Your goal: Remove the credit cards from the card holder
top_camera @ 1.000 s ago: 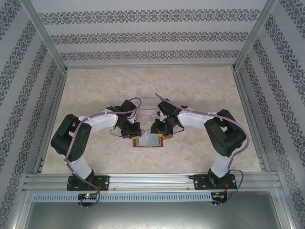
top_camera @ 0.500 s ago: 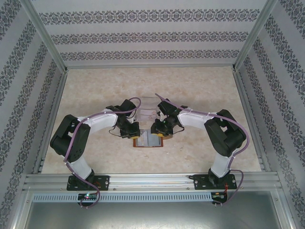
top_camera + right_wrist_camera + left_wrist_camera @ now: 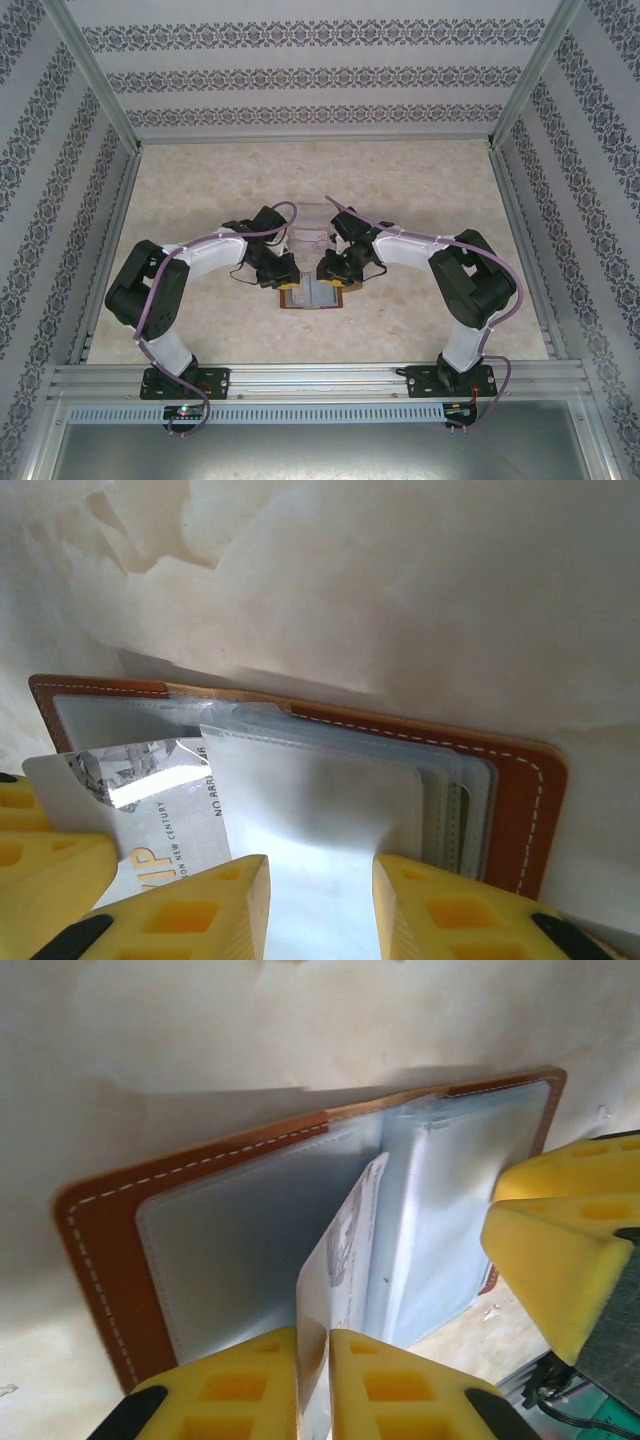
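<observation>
Little has shifted: left tool (image 3: 313,1350) pinches the lower edge of a thin, probably slick credit card (image 3: 345,1245); right tool (image 3: 320,880) stands parted over the card holder (image 3: 520,790).

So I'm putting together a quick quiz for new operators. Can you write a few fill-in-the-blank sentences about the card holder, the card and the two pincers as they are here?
1. The card holder lies ____ on the table.
2. The left pincer is ____ on a credit card.
3. The foam fingers of the right pincer are coloured ____.

Missing words: open; shut; yellow.
</observation>
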Robot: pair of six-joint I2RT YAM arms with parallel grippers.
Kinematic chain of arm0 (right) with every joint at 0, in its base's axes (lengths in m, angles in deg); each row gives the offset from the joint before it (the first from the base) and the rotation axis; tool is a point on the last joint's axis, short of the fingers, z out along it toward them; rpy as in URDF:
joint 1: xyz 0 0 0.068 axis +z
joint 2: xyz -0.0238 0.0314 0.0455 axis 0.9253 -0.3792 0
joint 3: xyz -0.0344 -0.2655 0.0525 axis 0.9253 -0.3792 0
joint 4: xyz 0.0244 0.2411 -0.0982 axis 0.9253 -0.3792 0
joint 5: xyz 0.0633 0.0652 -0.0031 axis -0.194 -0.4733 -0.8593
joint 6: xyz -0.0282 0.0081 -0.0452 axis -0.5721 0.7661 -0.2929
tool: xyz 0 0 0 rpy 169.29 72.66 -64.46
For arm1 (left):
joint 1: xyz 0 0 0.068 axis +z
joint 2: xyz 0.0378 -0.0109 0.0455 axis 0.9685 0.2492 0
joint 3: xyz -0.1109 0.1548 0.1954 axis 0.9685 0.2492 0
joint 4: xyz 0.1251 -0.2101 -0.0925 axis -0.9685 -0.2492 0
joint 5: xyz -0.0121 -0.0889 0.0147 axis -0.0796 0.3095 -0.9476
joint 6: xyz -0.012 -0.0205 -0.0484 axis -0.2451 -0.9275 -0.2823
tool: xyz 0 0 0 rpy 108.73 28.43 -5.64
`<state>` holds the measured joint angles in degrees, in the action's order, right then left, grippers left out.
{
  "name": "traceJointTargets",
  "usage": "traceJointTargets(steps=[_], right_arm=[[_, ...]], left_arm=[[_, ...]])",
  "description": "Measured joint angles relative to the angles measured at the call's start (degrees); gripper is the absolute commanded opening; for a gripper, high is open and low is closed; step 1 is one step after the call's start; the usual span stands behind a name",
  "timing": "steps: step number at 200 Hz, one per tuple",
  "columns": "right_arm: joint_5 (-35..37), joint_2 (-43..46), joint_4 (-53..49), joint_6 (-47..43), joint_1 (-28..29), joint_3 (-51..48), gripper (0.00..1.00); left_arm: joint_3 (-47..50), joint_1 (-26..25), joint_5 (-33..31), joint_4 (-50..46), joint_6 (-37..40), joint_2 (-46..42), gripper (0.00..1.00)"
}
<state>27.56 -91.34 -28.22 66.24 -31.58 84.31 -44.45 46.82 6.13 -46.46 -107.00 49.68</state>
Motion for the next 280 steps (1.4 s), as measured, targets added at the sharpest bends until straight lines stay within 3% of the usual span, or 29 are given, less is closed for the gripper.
traceJointTargets(steps=[115, 197, 280], right_arm=[[0.0, 0.02, -0.17, 0.0, 0.0, 0.0, 0.35], [0.07, 1.81, -1.73, -0.02, -0.04, 0.0, 0.35], [0.5, 4.92, -3.17, -0.74, -2.54, -0.02, 0.35]], left_arm=[[0.0, -0.02, 1.05, 0.92, -0.11, 0.0, 0.06], [-1.66, 0.0, -3.32, -1.62, 2.14, -1.07, 0.02], [-10.62, 0.0, -6.25, -10.03, 16.41, -1.07, 0.0]])
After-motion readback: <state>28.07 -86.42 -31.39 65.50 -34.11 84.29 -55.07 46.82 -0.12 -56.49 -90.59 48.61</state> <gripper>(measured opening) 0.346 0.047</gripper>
